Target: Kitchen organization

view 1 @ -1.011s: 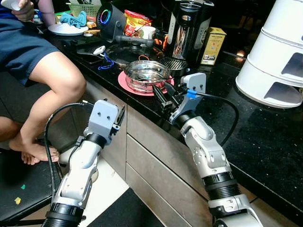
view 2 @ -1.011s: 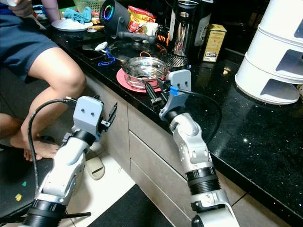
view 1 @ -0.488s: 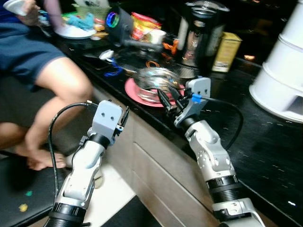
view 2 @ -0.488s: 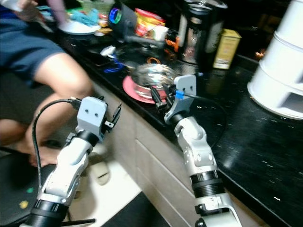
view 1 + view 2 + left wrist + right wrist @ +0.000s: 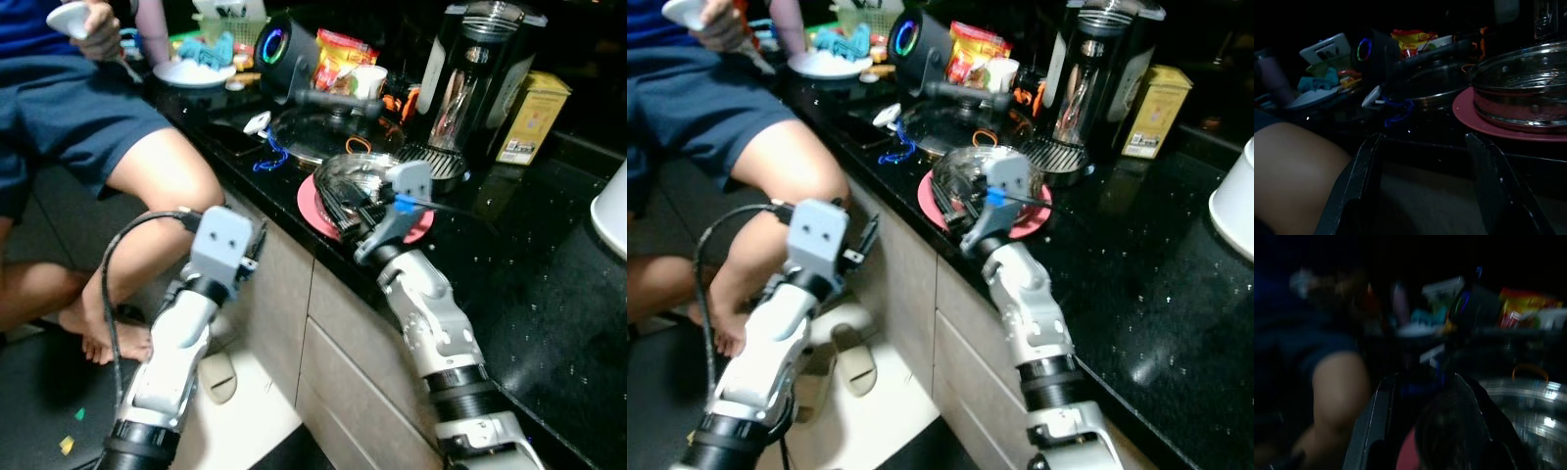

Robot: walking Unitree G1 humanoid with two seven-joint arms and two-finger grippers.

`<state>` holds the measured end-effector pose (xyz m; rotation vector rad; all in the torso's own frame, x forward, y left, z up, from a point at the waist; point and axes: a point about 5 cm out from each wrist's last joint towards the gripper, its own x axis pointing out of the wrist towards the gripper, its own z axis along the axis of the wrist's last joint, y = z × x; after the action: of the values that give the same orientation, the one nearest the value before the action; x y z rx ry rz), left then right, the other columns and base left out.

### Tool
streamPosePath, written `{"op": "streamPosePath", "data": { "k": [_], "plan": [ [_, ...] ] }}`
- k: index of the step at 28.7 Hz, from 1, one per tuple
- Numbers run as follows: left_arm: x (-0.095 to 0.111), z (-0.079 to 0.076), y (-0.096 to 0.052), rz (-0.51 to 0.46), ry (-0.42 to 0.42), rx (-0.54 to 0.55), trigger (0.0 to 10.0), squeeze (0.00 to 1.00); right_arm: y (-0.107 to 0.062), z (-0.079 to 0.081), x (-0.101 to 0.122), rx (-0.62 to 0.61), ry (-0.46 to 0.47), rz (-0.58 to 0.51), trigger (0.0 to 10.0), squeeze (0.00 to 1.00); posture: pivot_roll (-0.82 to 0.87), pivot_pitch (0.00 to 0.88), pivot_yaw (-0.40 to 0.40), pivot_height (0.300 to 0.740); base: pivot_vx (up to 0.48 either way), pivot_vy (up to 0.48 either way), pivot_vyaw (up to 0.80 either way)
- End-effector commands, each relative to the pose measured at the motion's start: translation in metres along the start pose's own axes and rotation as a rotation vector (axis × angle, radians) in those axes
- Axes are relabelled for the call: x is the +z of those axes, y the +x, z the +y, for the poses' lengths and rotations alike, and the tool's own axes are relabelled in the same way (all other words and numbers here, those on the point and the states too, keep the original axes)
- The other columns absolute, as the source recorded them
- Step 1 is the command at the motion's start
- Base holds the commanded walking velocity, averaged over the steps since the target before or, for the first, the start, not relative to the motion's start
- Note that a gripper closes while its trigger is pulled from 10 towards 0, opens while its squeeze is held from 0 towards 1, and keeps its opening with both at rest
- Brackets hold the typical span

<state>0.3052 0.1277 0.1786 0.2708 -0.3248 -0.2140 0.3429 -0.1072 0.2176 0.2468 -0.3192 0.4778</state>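
I see a steel bowl (image 5: 355, 176) with a bright rim, upright on a round pink plate (image 5: 416, 222), just above the middle of the head view. Both sit close to the front edge of the black speckled counter (image 5: 549, 284). The plate lies flat, its rim showing beyond the bowl all round. In the left wrist view the bowl's wall reads as ringed and shiny. I can't tell what is inside.

Left gripper (image 5: 1422, 186) sits in front of the counter edge, fingers (image 5: 1359, 181) spread apart. Ahead, a steel bowl (image 5: 1520, 93) rests on a pink plate (image 5: 1479, 120) near that edge; a bare knee (image 5: 1295, 166) is alongside.
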Motion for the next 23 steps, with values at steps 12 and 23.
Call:
{"op": "streamPosePath", "data": {
  "k": [12,23],
  "plan": [
    [0.002,-0.008,0.001,-0.008,-0.016,-0.041,10.0,0.00,-0.001,0.005,0.018,0.066,0.183,-0.101,10.0,0.00,-0.01,0.000,-0.067,0.740,0.000,0.000,-0.73],
    [0.005,-0.004,0.001,-0.018,0.009,-0.011,10.0,0.00,-0.001,-0.002,0.010,0.030,0.126,-0.047,10.0,0.00,-0.01,0.000,-0.085,0.740,0.000,0.000,0.00]
  ]
}}
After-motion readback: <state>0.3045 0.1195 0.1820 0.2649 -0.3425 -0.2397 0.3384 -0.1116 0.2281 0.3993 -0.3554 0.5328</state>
